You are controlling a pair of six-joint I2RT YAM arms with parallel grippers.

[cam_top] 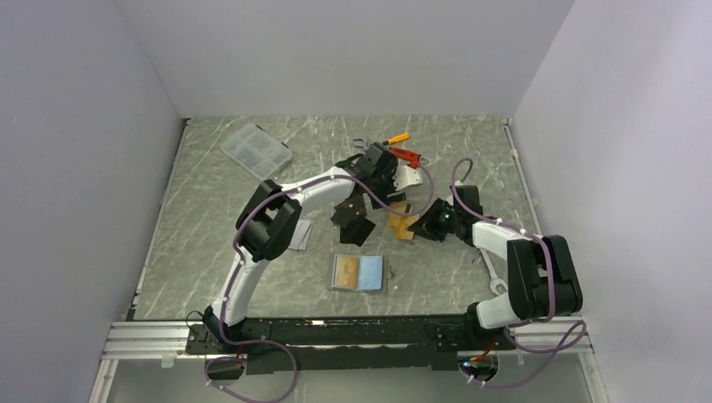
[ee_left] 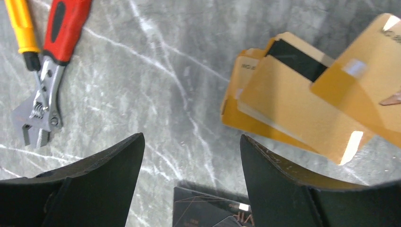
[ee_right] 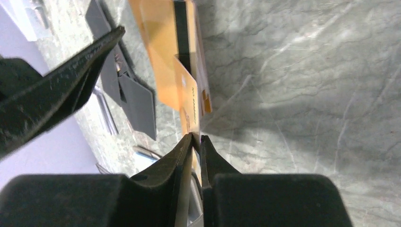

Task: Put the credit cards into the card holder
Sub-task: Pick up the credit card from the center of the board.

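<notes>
Counted two grippers. Found left gripper (ee_left: 191, 139) spread wide, nothing between its fingers, hanging over bare table (ee_left: 142, 71) just beside the card pile. Found right gripper (ee_right: 196, 138) pinched almost closed on the edge of one gold card (ee_right: 187, 90), lifted edge-on above the pile. Counted three gold cards (ee_left: 283, 104) from the left wrist view: two overlapped flat on the table, one showing a dark stripe, plus the lifted one; could not rule out more underneath. Counted at least two black cards (ee_right: 137, 101) overlapped just beside the gold ones, exact number unclear. Spotted pale grey cards (cam_top: 301, 235) by the left arm's elbow, partly hidden, count not readable. Logged one card holder (cam_top: 369, 273) lying open and flat near the arm bases, between both arms, apart from the pile; blue-grey lining on right half, gold-tan patch on left half. Logged two hand tools at the far side: one red-handled wrench (ee_left: 40, 118), one yellow-handled tool (ee_left: 21, 26), lying against each other. Logged one clear box (cam_top: 256, 149) far left.
</notes>
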